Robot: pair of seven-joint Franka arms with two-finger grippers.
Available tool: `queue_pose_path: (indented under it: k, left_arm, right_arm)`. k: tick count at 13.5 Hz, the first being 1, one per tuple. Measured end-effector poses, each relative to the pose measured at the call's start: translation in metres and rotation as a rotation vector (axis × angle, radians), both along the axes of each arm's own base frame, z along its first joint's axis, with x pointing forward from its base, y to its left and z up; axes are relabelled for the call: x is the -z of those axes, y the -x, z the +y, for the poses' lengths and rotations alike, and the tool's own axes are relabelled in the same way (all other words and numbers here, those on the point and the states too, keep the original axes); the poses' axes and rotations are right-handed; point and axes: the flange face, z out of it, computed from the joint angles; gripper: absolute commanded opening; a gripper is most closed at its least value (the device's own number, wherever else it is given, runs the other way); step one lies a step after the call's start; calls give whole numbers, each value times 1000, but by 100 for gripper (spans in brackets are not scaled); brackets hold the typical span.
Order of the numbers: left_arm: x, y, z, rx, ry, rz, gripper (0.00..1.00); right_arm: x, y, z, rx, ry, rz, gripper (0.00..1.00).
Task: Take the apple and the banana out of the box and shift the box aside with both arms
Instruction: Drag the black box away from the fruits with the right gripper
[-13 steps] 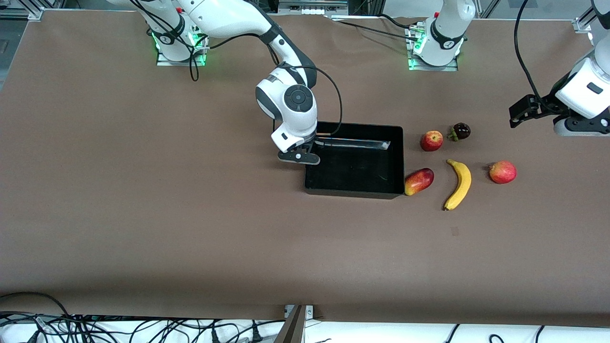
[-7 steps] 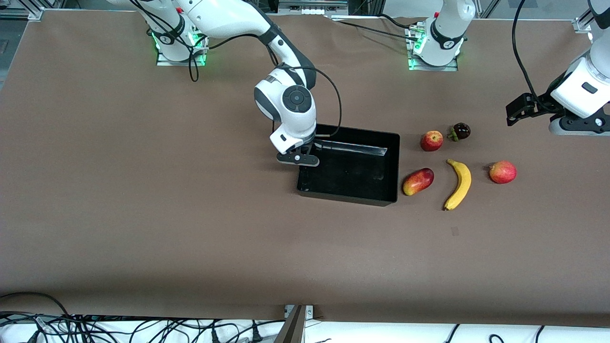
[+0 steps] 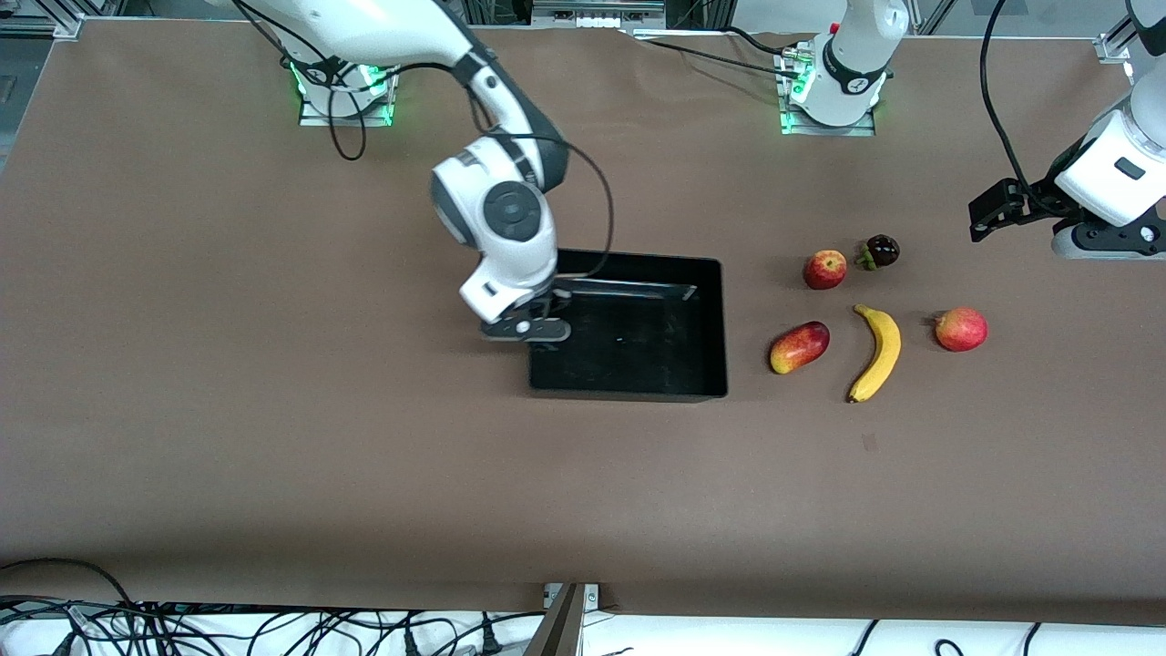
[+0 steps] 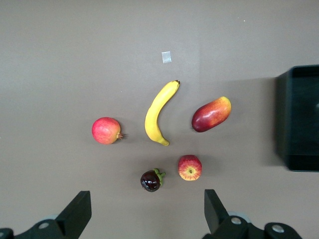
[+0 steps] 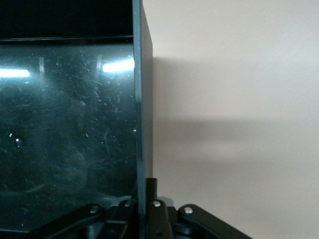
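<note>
The black box (image 3: 638, 360) lies mid-table. My right gripper (image 3: 537, 330) is shut on the box's end wall nearest the right arm's end; the right wrist view shows the wall (image 5: 141, 114) pinched between its fingers (image 5: 155, 194). The yellow banana (image 3: 877, 352) and the red apple (image 3: 824, 270) lie on the table toward the left arm's end, apart from the box. My left gripper (image 3: 988, 219) is open and empty, up in the air over the table's left-arm end. Its wrist view shows the banana (image 4: 158, 112), the apple (image 4: 190, 167) and a box corner (image 4: 299, 119).
A red-yellow mango (image 3: 799, 346) lies between the box and the banana. A dark mangosteen (image 3: 881, 251) sits beside the apple, and a second round red fruit (image 3: 960, 329) lies beside the banana toward the left arm's end. Cables hang along the table's near edge.
My right gripper has dragged the box toward the right arm's end, opening a gap between it and the mango. The left gripper has barely shifted. The fruits have not moved.
</note>
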Motion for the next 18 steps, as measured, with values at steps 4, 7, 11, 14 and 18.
queue_pose_path:
  k: [4, 7, 11, 14, 18]
  left_arm:
    - [0, 0, 0, 0, 0, 0, 100]
    - [0, 0, 0, 1, 0, 0, 100]
    - [0, 0, -2, 4, 0, 0, 100]
    - [-1, 0, -4, 7, 0, -2, 100]
    - [-1, 0, -4, 8, 0, -3, 100]
  right_arm:
    - [-45, -60, -119, -80, 4, 24, 0]
    - [-50, -85, -217, -65, 2, 54, 0]
    - [-21, -79, -346, -43, -63, 105, 0]
    - [9, -58, -415, -65, -60, 71, 0]
    - [46, -35, -467, -30, -54, 48, 0]
